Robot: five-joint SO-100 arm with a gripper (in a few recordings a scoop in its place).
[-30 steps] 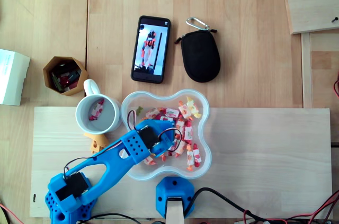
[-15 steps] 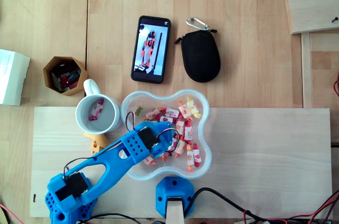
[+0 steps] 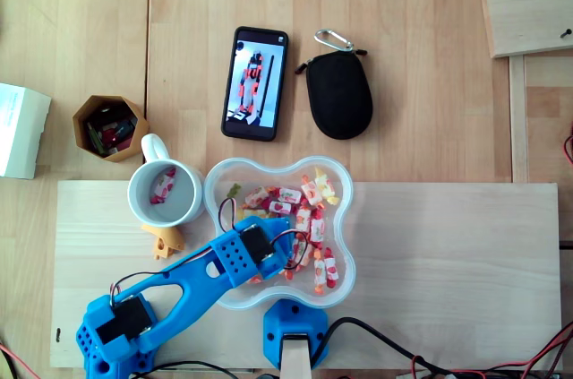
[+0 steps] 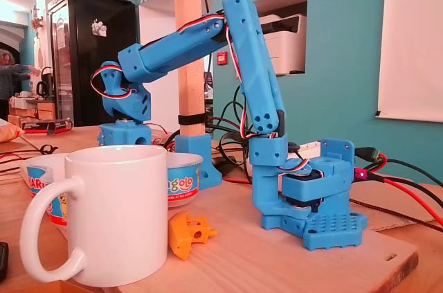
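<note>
A clear, wavy-edged bowl (image 3: 278,159) holds several wrapped red, white and orange candies (image 3: 309,196). My blue arm reaches from the lower left, and its wrist hangs over the bowl's lower left part. The gripper (image 3: 288,254) points down among the candies, with its fingers hidden under the wrist. In the fixed view the gripper (image 4: 124,139) dips behind the bowl (image 4: 181,179) and a white mug (image 4: 118,217). The mug (image 3: 135,193) stands just left of the bowl with one candy (image 3: 162,187) inside.
A small orange part (image 3: 163,238) lies on the board (image 3: 448,262) below the mug. Beyond the board lie a phone (image 3: 256,83), a black pouch (image 3: 338,94), a hexagonal box (image 3: 110,125) and a white box (image 3: 20,130). A blue post base (image 3: 291,330) stands by the board's near edge.
The wrist has moved a little toward the bowl's lower edge. The bowl and its candies have shifted slightly the same way. More of the orange part now shows.
</note>
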